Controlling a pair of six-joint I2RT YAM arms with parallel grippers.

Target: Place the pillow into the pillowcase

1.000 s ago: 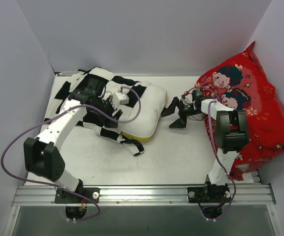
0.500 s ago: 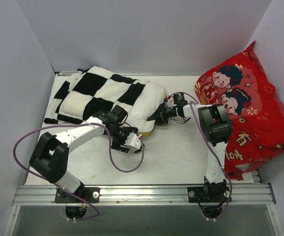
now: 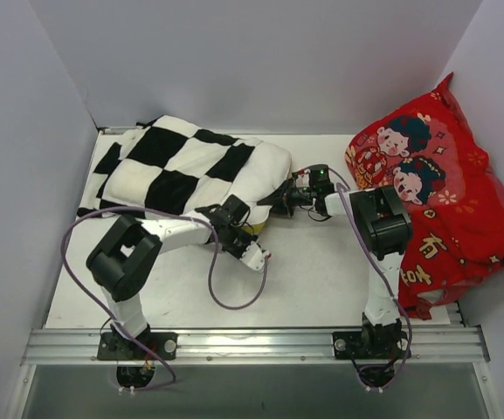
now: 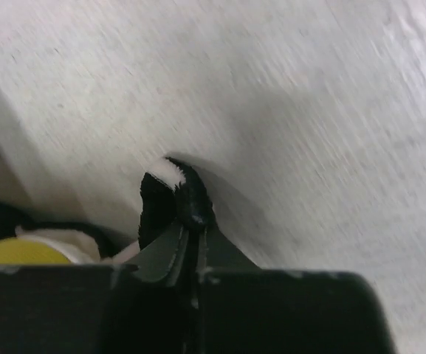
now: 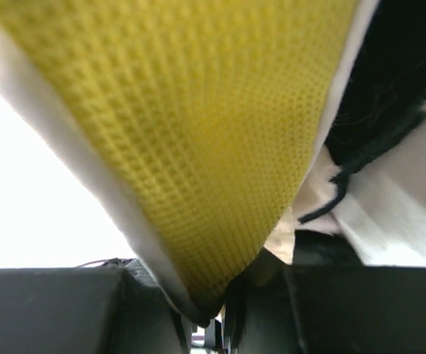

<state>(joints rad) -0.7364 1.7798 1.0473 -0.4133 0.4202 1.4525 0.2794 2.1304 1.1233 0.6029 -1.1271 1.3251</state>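
Note:
The black and white checkerboard pillowcase lies over most of the cream pillow, whose right end and yellow band stick out. My left gripper sits at the pillow's near right corner. In the left wrist view it is shut on a small fold of black pillowcase fabric just above the table. My right gripper is at the pillow's right end. In the right wrist view it is shut on the corner of the pillow's yellow band, with black and white pillowcase cloth beside it.
A large red cartoon-printed cushion leans against the right wall behind the right arm. White walls close the table at the back and both sides. The left arm's purple cable loops over the table in front of the pillow.
My left gripper came off the pillow's top, swung down to its near right corner and shut. My right gripper moved left onto the pillow's end and shut. The pillowcase covers about as much of the pillow as before.

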